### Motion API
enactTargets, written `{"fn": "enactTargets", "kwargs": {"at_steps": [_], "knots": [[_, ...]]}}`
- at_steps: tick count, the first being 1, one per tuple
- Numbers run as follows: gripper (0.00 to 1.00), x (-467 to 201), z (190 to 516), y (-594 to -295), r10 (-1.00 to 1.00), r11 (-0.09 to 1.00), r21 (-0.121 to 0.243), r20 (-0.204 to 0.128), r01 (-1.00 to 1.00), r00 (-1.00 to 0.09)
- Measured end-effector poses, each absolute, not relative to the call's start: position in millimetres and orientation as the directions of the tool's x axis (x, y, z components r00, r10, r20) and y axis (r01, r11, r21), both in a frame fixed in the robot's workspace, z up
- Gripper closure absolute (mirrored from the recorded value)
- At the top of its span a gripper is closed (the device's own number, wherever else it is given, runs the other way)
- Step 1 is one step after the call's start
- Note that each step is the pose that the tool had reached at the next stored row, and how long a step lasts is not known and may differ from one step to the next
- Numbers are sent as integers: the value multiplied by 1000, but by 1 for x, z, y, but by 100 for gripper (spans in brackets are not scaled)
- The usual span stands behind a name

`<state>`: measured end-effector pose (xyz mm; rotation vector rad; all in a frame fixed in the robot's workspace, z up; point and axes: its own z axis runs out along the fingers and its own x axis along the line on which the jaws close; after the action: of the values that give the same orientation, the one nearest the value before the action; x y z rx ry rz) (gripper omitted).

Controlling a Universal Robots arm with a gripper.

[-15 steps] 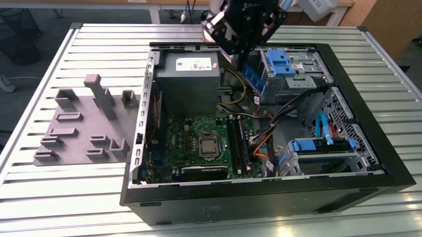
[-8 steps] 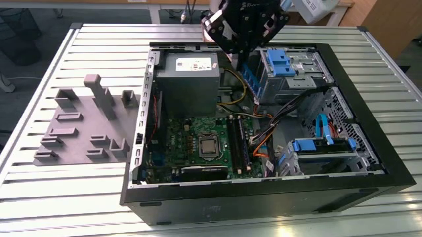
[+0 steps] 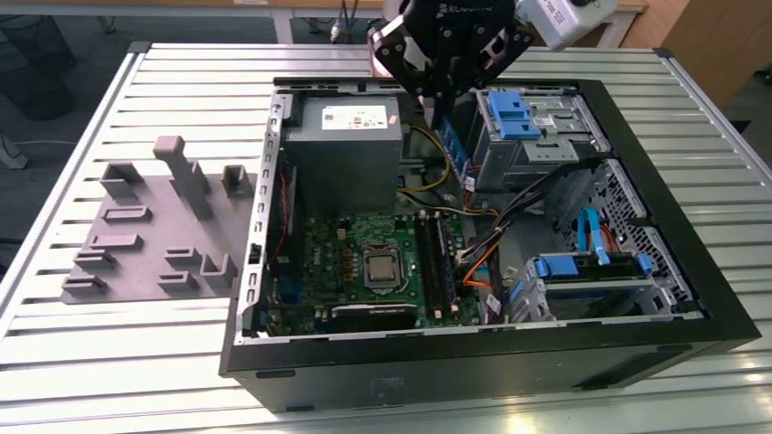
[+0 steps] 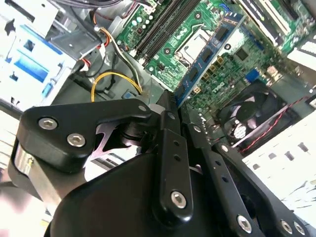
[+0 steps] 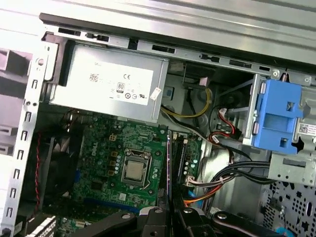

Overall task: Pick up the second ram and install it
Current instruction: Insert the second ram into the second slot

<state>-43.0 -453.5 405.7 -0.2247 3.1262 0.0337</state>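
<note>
Open black computer case (image 3: 675, 298) on slatted table (image 3: 145, 362), grey power supply (image 3: 343, 154), green motherboard (image 3: 350, 262), grey foam tray (image 3: 151, 235)

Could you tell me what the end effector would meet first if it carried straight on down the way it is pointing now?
Probably the black memory slots on the motherboard; the blue ram stick held in the end effector would touch first, though depth is unclear.
</note>
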Motion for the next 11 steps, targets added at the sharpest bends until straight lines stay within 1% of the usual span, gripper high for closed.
{"fn": "enactTargets", "kwargs": {"at_steps": [11], "knots": [[86,-43,405,-454,40,999,21,-9,40,-999]]}}
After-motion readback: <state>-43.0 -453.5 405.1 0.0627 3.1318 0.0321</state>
